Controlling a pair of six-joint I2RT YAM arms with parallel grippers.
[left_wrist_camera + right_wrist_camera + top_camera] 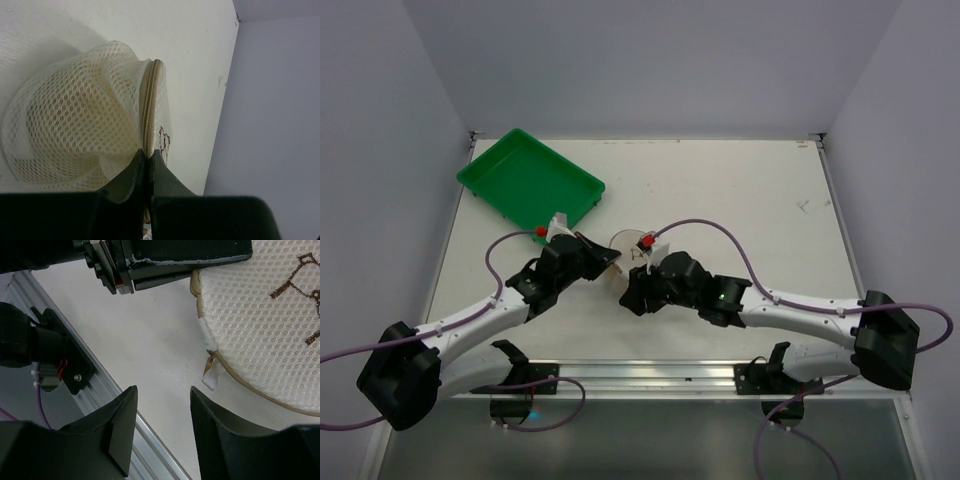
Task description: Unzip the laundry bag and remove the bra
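Item one, the laundry bag (627,241). It sits on the white table (750,210), near the middle and between the two grippers. It is near the green tray (530,180) (far left corner of the table) but not touching it.

The bag's white mesh wall is crumpled and dented inward on one side. Its round lid (255,330) carries a brown stitched mark (295,275) and faces the right arm. A beige zip (148,100) runs round the lid's rim, and the stretch in view is closed. A white pull tab (212,374) hangs from the rim with its tip in the air above the table.

Contents: the bra (62,107) shows only as a dull yellow tone behind the mesh. Its shape cannot be made out.

Item two, the left gripper (146,156). Its fingers are pressed together with no gap visible, pinching the bag at the zip seam on the edge of the lid.

Item three, the right gripper (162,415). Its jaws stand moderately apart with only bare table between them (nothing held). It is near the pull tab but clear of it, and the bag's rim lies beyond the fingertips.
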